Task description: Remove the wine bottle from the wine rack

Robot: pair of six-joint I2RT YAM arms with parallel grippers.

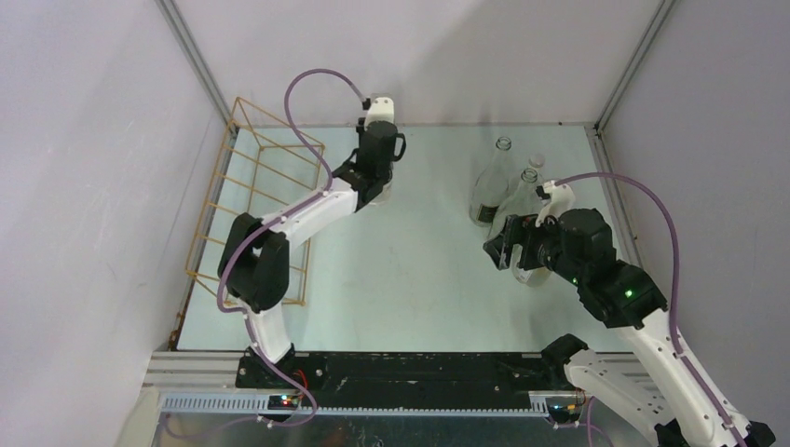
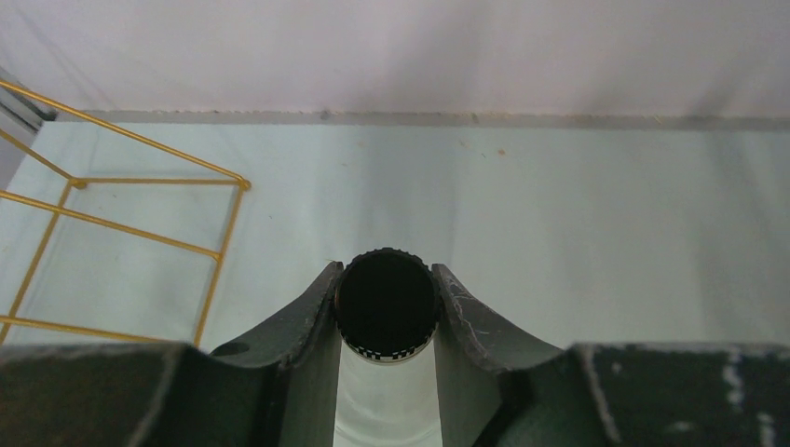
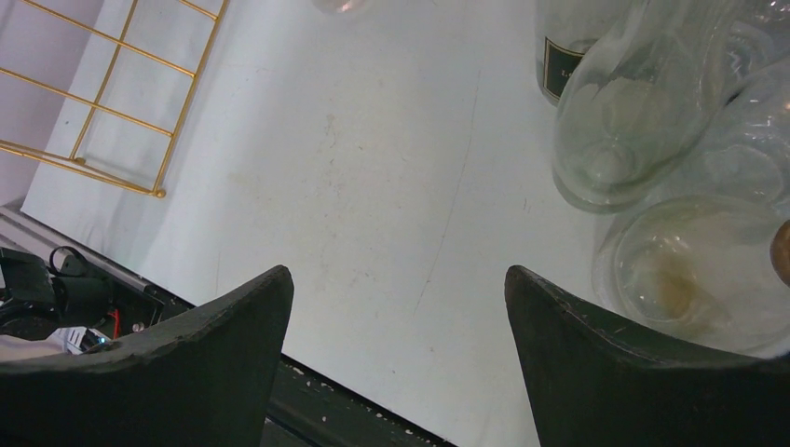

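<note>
Left tool [image 2: 387, 279] clamps the wine bottle [image 2: 387, 307] by its black screw cap.
The bottle stands upright over the bench [image 1: 410, 279], off the wine rack [image 2: 149, 181] and just right of it. The right tool [image 3: 396, 279] gapes beside clear bottles [image 3: 633, 121], whose dark label [image 3: 559, 70] is unreadable.

left end effector [image 2: 386, 279] clamped, reaching forward | right end effector [image 3: 399, 279] spread wide, angled down

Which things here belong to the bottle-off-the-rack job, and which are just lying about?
Job: wine bottle, gripped at its top by the left tool; wine rack.
Lying about: clear bottles standing at the right; right tool, open, holding nothing.
</note>
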